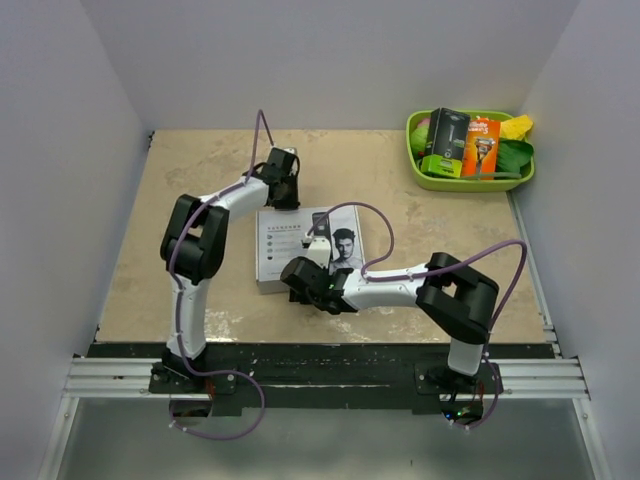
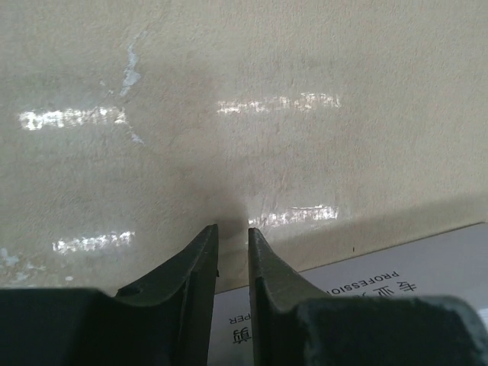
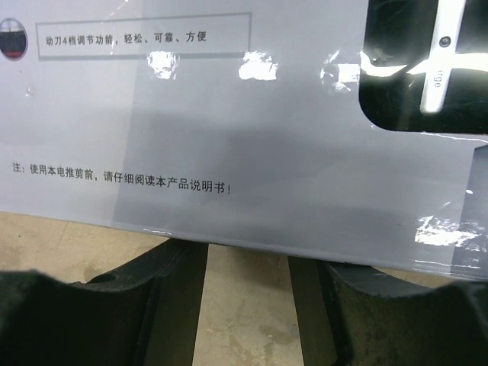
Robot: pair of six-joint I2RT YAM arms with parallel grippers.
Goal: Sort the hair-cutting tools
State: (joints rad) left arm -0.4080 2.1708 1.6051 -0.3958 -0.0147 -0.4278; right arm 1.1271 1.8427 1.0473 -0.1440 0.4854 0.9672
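I see one printed box (image 1: 285, 245).
Left gripper (image 2: 232, 229) slightly parted, empty, at its far edge; right gripper (image 3: 248, 255) spread at its near edge.

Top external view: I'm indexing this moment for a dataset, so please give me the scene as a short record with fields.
box: white flat box, centre of table, printed side up
hair clipper: pictured on the box
left end effector: at box's far edge, jaws narrowly apart, nothing between
right end effector: at box's near edge, open, empty
green tray: far right corner, holding packaged razors
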